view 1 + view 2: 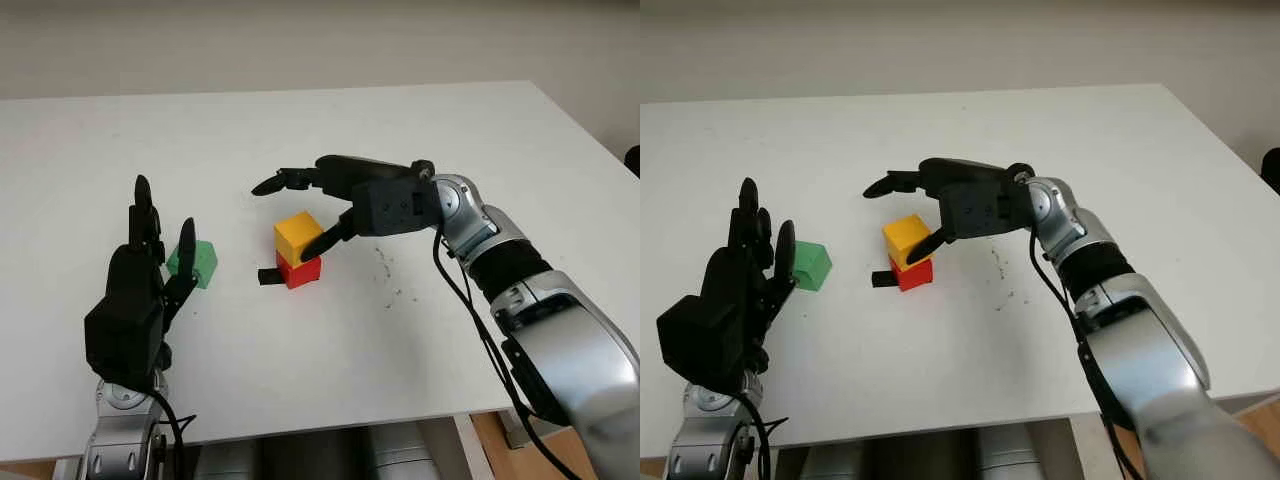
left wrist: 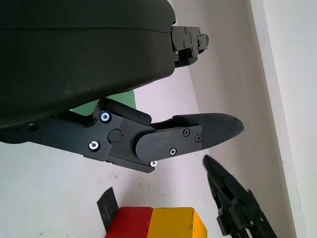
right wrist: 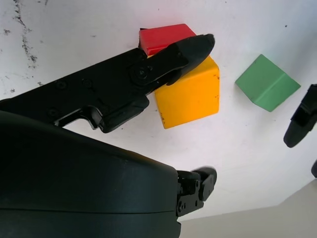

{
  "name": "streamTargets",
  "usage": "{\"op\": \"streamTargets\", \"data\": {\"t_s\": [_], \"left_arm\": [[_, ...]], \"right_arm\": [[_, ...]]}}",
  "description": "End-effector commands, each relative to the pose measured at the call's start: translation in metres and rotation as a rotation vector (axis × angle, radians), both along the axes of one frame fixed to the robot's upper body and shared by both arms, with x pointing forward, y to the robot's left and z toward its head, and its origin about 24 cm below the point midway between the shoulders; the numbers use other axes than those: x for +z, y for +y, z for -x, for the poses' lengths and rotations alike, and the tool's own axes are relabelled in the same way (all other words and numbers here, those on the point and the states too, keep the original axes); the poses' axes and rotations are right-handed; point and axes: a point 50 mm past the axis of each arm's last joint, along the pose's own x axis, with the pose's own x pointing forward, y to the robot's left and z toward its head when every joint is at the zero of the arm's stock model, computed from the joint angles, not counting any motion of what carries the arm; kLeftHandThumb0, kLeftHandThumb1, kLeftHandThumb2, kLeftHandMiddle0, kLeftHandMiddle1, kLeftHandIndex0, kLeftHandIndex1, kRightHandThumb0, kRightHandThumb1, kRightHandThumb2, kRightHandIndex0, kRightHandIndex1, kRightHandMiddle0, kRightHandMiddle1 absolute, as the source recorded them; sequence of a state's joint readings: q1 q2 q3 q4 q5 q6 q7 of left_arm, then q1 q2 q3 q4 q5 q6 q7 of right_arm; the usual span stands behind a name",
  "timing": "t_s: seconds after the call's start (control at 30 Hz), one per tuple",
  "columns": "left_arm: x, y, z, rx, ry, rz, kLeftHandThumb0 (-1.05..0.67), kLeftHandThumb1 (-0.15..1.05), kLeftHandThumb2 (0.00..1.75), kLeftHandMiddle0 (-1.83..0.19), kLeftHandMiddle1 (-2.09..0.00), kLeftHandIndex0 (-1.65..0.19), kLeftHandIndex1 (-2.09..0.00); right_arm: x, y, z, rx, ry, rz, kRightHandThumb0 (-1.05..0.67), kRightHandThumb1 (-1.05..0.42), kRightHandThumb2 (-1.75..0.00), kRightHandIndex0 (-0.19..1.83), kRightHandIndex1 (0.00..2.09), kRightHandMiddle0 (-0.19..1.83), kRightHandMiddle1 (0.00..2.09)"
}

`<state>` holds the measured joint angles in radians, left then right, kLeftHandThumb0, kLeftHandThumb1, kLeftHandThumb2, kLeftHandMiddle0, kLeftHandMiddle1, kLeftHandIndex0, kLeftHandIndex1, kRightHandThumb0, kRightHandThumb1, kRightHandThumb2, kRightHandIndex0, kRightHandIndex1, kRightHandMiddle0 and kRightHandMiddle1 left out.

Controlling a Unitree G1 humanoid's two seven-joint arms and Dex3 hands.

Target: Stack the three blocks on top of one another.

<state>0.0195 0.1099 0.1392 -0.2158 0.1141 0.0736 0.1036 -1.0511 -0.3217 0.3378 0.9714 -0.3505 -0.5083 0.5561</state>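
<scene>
The yellow block (image 1: 297, 236) sits on top of the red block (image 1: 303, 271) near the middle of the white table (image 1: 420, 130), its edges turned a little off the red one's. The green block (image 1: 196, 263) lies well apart to their left, on the table. The right hand (image 1: 305, 210) hangs over the pair holding nothing, fingers apart, its thumb (image 3: 183, 54) just beside the yellow block. The left hand (image 1: 150, 255) stands open right beside the green block, gripping nothing
</scene>
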Motion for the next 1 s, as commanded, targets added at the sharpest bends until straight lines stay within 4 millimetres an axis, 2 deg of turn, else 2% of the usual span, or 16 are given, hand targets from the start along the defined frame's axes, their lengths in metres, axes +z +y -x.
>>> {"op": "streamTargets", "data": {"t_s": [0.0,0.07,0.2,0.3,0.47,0.63,0.83,0.97], "left_arm": [[0.003,-0.001,0.003,-0.008,-0.017,-0.003,-0.70,1.05,0.55,0.07,-0.05,0.09,-0.06],[0.003,-0.001,0.004,-0.014,-0.032,0.011,-0.69,1.05,0.52,0.07,-0.05,0.09,-0.05],[0.008,-0.001,0.009,0.016,-0.048,-0.037,-0.72,1.05,0.45,0.02,-0.07,0.06,-0.07],[0.012,0.002,0.014,0.036,-0.058,-0.078,-0.75,1.05,0.39,-0.08,-0.10,0.01,-0.09],[0.017,0.008,0.021,0.058,-0.082,-0.150,-0.72,1.05,0.28,-0.29,-0.15,-0.15,-0.16],[0.024,0.024,0.027,0.040,-0.044,-0.258,-0.69,1.05,0.13,-0.26,-0.08,-0.18,-0.15],[0.035,0.048,0.032,-0.006,0.007,-0.335,-0.63,0.99,0.05,-0.33,-0.10,-0.25,-0.17],[0.043,0.062,0.031,-0.027,0.062,-0.464,-0.60,0.95,0.04,-0.36,-0.10,-0.30,-0.18]], "right_arm": [[0.014,-0.004,-0.002,-0.002,-0.006,-0.040,-0.88,-0.90,-0.06,-0.16,0.00,-0.14,0.12],[0.020,-0.009,-0.002,0.010,0.020,-0.077,-0.90,-0.91,-0.06,-0.19,0.00,-0.18,0.03],[0.043,-0.025,0.000,0.017,0.035,-0.258,-0.93,-0.92,-0.06,-0.19,0.00,-0.19,0.00],[0.049,-0.042,0.000,-0.049,0.088,-0.369,-0.94,-1.01,-0.09,-0.19,0.00,-0.19,0.00],[0.035,-0.061,0.005,-0.147,0.092,-0.523,-0.96,-1.05,-0.34,-0.19,0.00,-0.19,0.01],[0.018,-0.077,0.007,-0.247,0.156,-0.686,-0.91,-1.05,-0.56,-0.19,0.00,-0.19,0.02],[0.001,-0.093,0.009,-0.345,0.192,-0.708,-0.84,-1.05,-0.62,-0.19,0.01,-0.19,0.01],[-0.008,-0.104,0.010,-0.381,0.219,-0.709,-0.81,-1.05,-0.65,-0.19,0.00,-0.19,0.00]]}}
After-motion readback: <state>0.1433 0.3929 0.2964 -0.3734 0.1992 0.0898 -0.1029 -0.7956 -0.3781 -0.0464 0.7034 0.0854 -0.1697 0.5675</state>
